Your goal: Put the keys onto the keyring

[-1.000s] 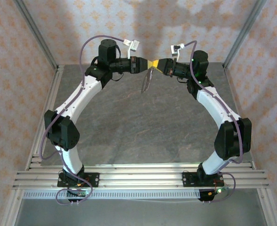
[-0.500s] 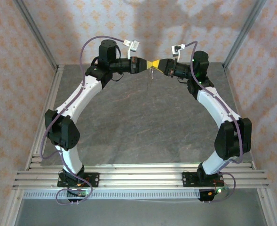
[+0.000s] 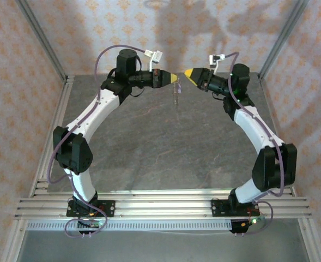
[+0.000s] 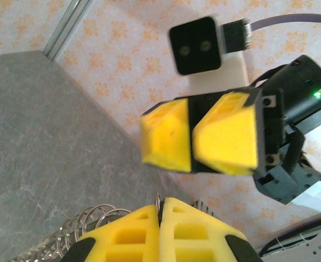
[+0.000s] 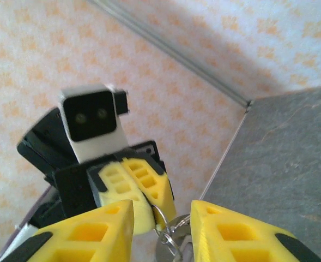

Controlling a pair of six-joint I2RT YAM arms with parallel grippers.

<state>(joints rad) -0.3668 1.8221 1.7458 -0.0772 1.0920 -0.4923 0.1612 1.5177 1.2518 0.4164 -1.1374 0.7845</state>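
Keyring (image 3: 176, 94) hangs pinched in L pincer (image 3: 173, 78).

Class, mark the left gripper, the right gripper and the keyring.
left gripper (image 3: 174, 78): top view, between its yellow fingertips.
right gripper (image 3: 186, 72): top view, between its yellow fingertips.
keyring (image 4: 86, 221): left wrist view, on its wire coils.

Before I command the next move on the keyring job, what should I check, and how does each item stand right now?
1. Grip: the left gripper is shut on the keyring, with the wire ring pinched between its fingers: ok.
2. The right gripper is open and holding nothing: ok.
3. Gap between the two grippers, tips apart in the top view: ok.
4. The keyring hangs free below the left fingers: ok.
5. Key threaded on the ring: cannot tell, too small to make out.
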